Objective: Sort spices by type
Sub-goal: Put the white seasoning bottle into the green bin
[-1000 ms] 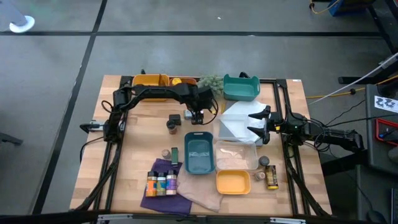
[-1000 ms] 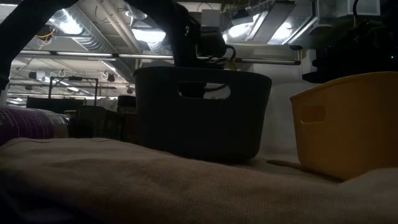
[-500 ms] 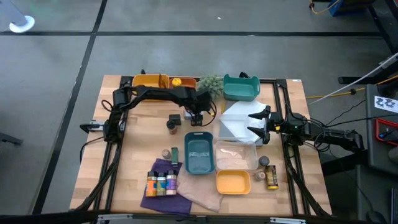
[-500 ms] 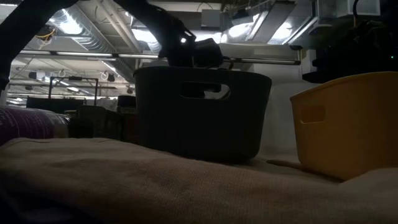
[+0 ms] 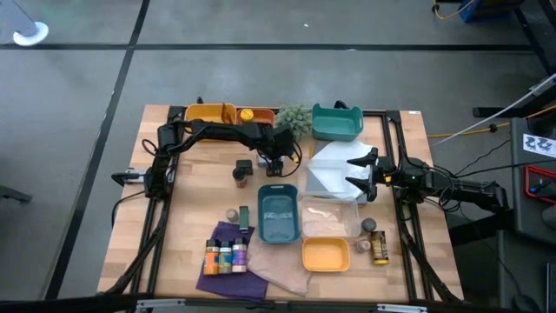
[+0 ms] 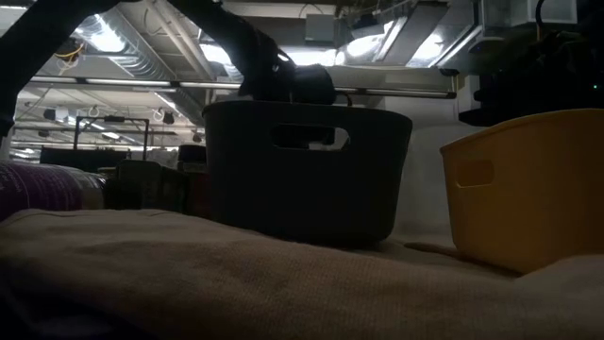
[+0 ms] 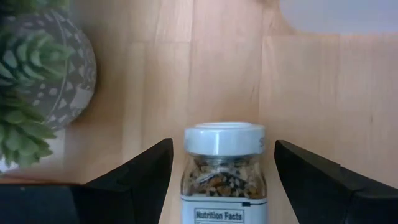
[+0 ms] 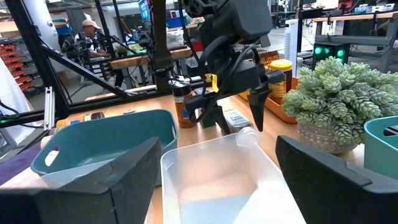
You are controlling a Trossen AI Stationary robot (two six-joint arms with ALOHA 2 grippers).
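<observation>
A spice jar with a white lid [image 7: 224, 167] lies on its side on the wooden table beside the potted plant [image 7: 37, 81]. My left gripper [image 7: 222, 148] points steeply down over it, open, one finger on either side with a gap to the jar on both; the right wrist view shows the same jar [image 8: 247, 133] under it. In the high view this gripper [image 5: 276, 165] covers the jar. Other spices: two dark jars [image 5: 242, 169], one small jar [image 5: 232, 213], a row of several [image 5: 226, 255] on a purple cloth, three [image 5: 376, 240] at the right. My right gripper [image 5: 354, 174] waits open at the right.
An orange tray [image 5: 211, 113] holding a yellow-lidded jar [image 5: 248, 114] and a teal tray [image 5: 337, 123] stand at the far edge. A teal tray [image 5: 278, 214], clear containers [image 5: 332, 165] [image 5: 330, 219] and a yellow tray [image 5: 326, 254] fill the middle. A beige cloth [image 5: 278, 268] lies near.
My left gripper has come down toward the white-lidded jar, sinking behind the teal tray in the low view, with its fingers still apart. The jar and the other things have stayed where they were.
</observation>
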